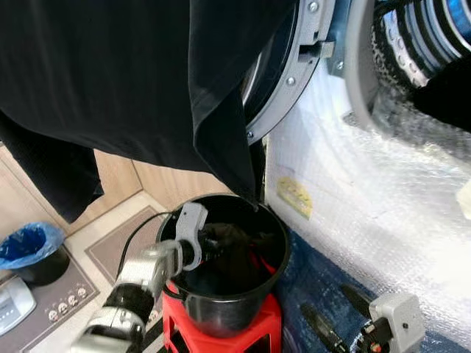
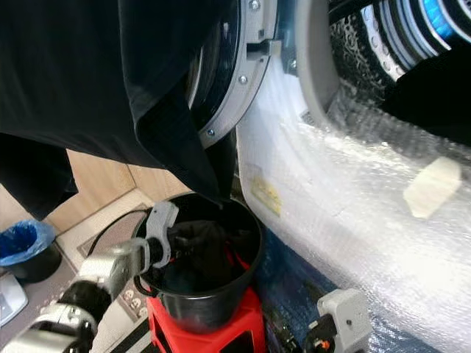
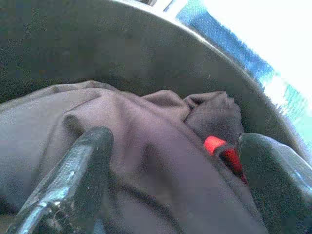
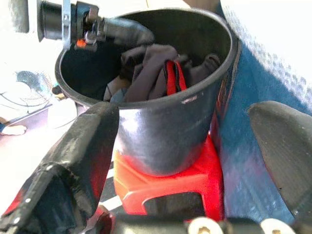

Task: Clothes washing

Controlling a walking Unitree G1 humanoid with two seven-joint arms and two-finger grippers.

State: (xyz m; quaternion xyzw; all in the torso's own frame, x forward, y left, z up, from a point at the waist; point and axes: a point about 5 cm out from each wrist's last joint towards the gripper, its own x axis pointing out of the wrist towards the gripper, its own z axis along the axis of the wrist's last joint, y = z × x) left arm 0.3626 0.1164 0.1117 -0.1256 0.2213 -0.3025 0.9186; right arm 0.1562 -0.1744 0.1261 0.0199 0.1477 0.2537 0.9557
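At lower centre of the frame, the left hand is reaching open-fingered into the black bucket over the dark clothes. They look soft and light; pinching a raised fold should hold. The right hand is hanging open.

Wooden cabinets, blue-lined bin

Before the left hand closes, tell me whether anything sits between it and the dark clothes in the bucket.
Nothing visible does. The left hand is inside the black bucket with its fingers open on either side of the dark clothes, right above the fabric. A red strap lies among the clothes near one finger.
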